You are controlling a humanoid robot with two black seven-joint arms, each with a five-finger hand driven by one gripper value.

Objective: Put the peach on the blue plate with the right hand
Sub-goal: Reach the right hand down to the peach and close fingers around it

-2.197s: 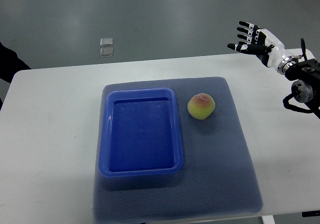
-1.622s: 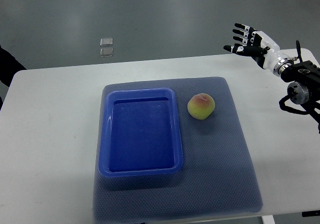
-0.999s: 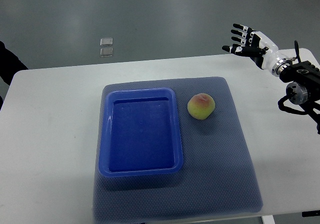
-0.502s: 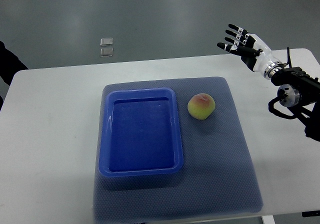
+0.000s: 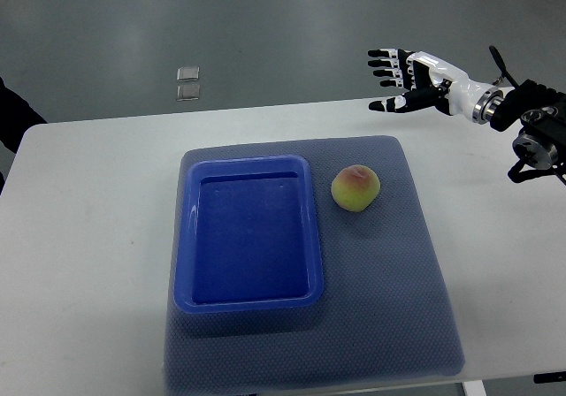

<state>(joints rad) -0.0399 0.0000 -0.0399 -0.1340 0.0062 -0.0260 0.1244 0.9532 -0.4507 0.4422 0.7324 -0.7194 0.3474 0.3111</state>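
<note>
Going left to right. Blue plate point(image 5: 248, 233) is sitting on the left half of the grey mat point(image 5: 389, 272), long side running away from me, interior bare (it's really a shallow rectangular tray, walls all round, so a drop from above looks workable). I'm guessing the mat is there to stop things sliding on the white table point(image 5: 88, 237).

Peach point(image 5: 355, 187) is lying on the mat just beside the plate's right wall, near its far corner, not touching it. Blush side is facing up. Short hop to the target, likely placed that way on purpose.

My right hand point(image 5: 414, 81) is hovering past the table's far edge, up and to the right of the peach, well apart from it. Fingers point(image 5: 382, 62) are spreading wide, thumb held off below them, holding nothing. I'm reading it as a pre-grasp pose: opened wide enough to wrap a round fruit.

Left hand isn't showing.

Grasp isn't started yet; next I'm needing to come down and left over the peach.

Writing: I'm seeing no labels or brands anywhere. Two small clear squares point(image 5: 187, 83) on the floor beyond the table, too small to read.
</note>
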